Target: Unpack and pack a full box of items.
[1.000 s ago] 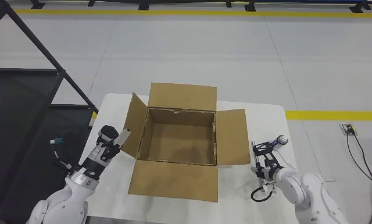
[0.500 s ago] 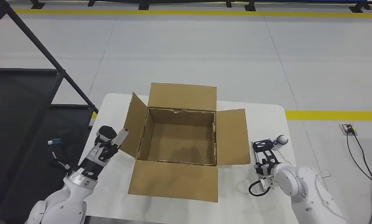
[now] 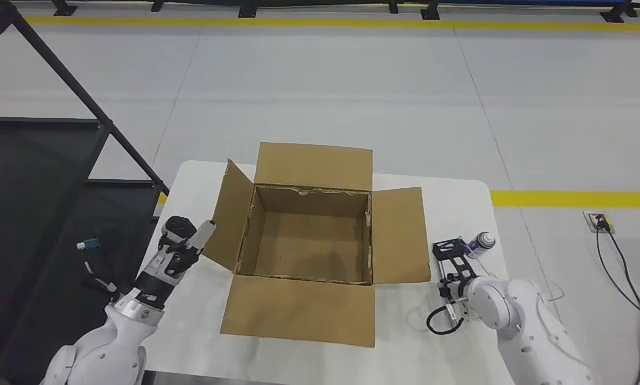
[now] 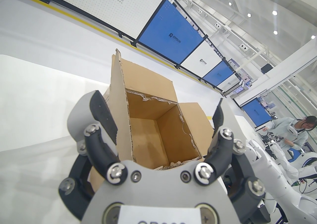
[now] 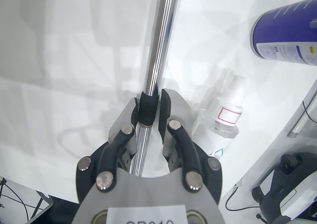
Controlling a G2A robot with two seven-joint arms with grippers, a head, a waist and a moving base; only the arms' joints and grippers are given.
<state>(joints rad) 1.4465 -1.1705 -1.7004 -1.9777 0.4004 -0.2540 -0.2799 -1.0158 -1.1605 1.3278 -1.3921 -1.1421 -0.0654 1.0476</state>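
a brown cardboard box (image 3: 300,311) stands open in the middle of the white table (image 3: 400,330), all four flaps folded outward, and no items can be seen inside it. the left gripper (image 3: 190,235) hovers just beside the box's left flap. in the left wrist view, its black-padded fingers (image 4: 102,111) are spread wide and hold nothing, with the flap's edge and the box (image 4: 148,86) beyond them.

the right gripper (image 3: 447,253) sits low over the table on the box's right side, apart from the right flap. its fingers are drawn narrow, closing around a shiny chrome metal rod (image 5: 161,37) at a black band. a clear plastic spray bottle with a white cap (image 5: 223,121) lies just beside this gripper (image 5: 149,101). a blue and white cylindrical can (image 5: 284,32) stands upright a little farther off, near the table's right edge (image 3: 481,241).
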